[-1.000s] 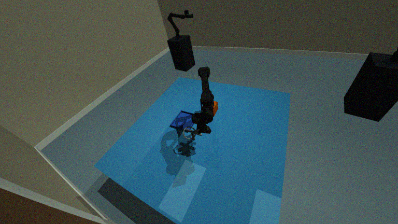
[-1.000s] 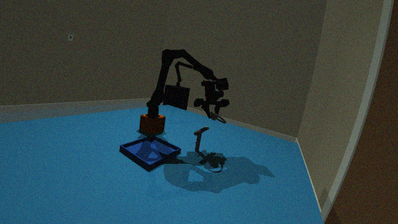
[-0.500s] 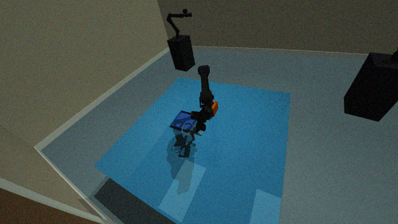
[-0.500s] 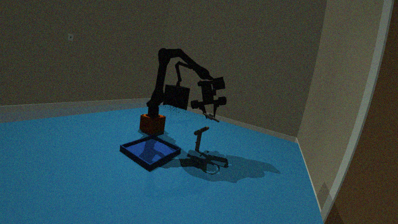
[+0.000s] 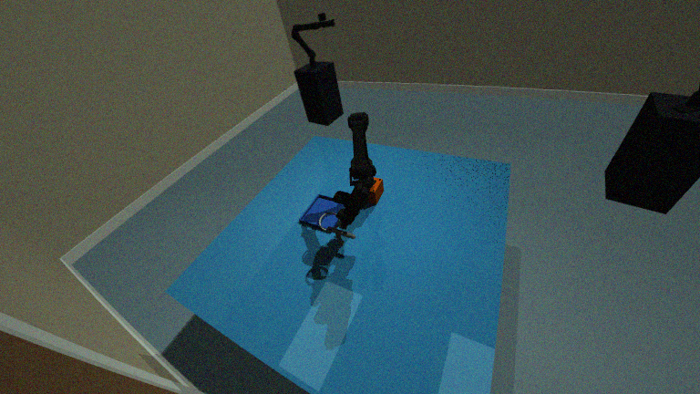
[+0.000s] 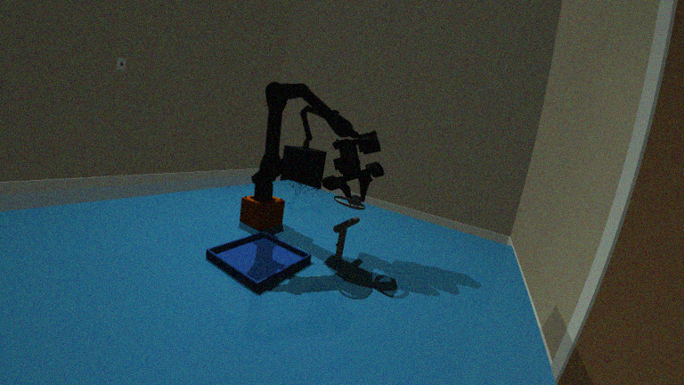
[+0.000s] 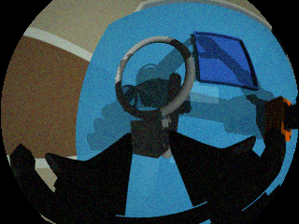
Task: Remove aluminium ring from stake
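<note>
Clamped on the aluminium ring [image 5: 321, 222] [image 6: 347, 203] [image 7: 190, 80], off the stake [image 6: 340, 242] and above its cross-bar [image 5: 344, 233] [image 6: 346, 225] [image 7: 175, 89].

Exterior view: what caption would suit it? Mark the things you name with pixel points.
Jaws [image 6: 355, 198] gripping a metal ring [image 6: 337, 200] above a steel stake [image 6: 340, 241], beside a blue tray [image 6: 307, 258].

The aluminium ring [image 5: 322, 222] [image 6: 347, 203] [image 7: 190, 77], a round grey hoop with a small tab, is held in the gripper [image 5: 337, 230] [image 6: 355, 198] [image 7: 149, 136], off the stake and above its cross-bar; the steel stake [image 6: 340, 241] [image 7: 175, 91] stands upright, T-shaped; the blue tray [image 5: 315, 211] [image 6: 240, 278] [image 7: 226, 83], square and dark-rimmed, lies flat beside it.
</note>
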